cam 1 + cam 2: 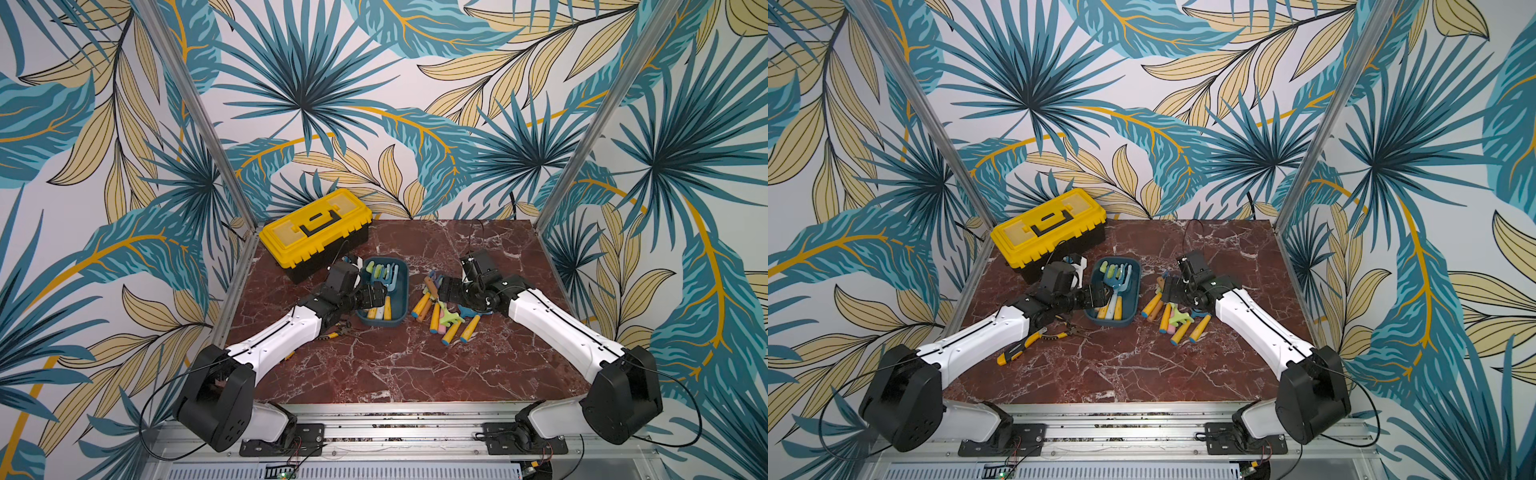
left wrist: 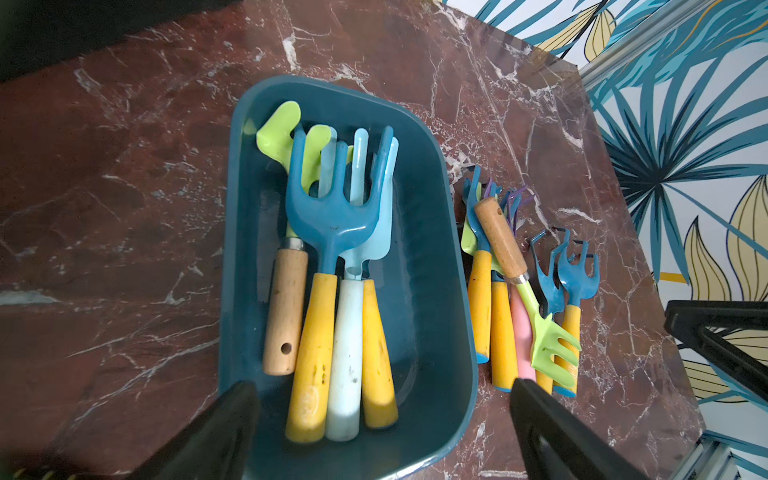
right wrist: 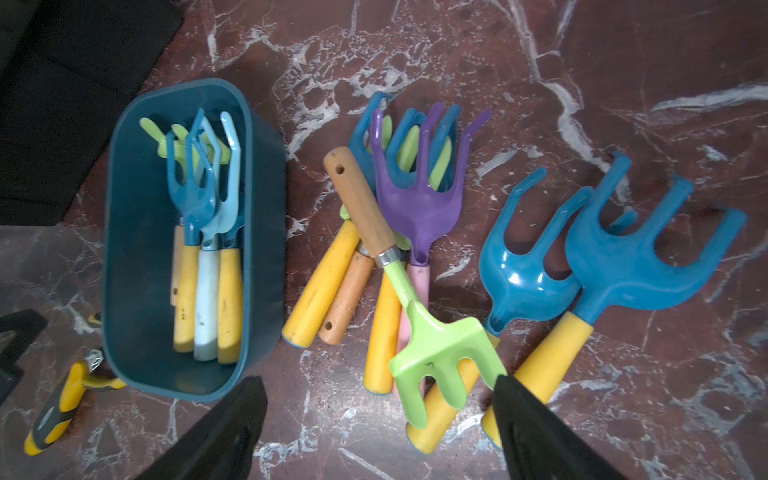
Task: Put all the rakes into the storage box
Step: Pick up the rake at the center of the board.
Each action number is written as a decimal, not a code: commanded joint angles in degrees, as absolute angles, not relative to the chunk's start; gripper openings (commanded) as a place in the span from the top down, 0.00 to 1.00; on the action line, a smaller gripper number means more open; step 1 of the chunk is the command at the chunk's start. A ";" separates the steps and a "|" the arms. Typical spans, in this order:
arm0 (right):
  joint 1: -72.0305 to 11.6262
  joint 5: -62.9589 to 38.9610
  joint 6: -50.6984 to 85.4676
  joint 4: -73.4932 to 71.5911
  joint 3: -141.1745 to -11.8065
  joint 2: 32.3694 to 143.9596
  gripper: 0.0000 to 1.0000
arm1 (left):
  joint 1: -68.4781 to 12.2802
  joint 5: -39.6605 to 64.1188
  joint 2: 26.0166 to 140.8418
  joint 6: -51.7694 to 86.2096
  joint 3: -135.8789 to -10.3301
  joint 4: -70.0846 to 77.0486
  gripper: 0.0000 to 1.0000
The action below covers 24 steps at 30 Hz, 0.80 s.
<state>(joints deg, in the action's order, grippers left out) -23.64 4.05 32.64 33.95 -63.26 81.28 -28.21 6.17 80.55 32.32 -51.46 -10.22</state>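
Nothing readable here, just a faint embossed mark on the yellow rake handle [image 2: 311,357] in the storage box [image 2: 419,311], too blurred.

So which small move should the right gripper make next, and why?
Probably lower the right gripper onto the green rake: its jaws are open and empty, and that rake lies on top of the pile outside the box.

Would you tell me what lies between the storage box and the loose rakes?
Only a bare strip of marble tabletop, clearest in the right wrist view, separates the storage box from the loose rakes.
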 commanded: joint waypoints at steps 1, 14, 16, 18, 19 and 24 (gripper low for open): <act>-21.86 7.88 35.35 37.93 -58.81 78.07 0.15 | -28.21 3.72 78.74 29.48 -52.50 -12.46 0.00; -18.11 9.70 50.76 38.27 -51.66 82.96 0.39 | -28.14 -2.85 70.40 27.24 -46.49 -10.41 0.00; -18.09 9.50 51.69 38.60 -52.49 85.74 0.42 | -28.17 -2.85 69.39 27.40 -45.61 -9.84 0.00; -18.05 9.35 52.28 38.59 -53.31 87.98 0.42 | -28.17 -5.16 68.75 27.42 -45.36 -9.60 0.00; -18.02 9.19 52.37 38.63 -53.88 89.08 0.43 | -28.13 -5.33 68.56 27.42 -45.31 -9.68 0.00; -18.04 8.95 52.73 38.58 -56.61 94.39 0.46 | -28.18 -5.67 68.12 27.33 -45.28 -9.90 0.00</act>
<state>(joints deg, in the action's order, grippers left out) -18.24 8.75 51.16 37.56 -55.13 92.62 -28.21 -4.19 69.21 28.29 -46.72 -10.98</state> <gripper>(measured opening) 0.543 0.998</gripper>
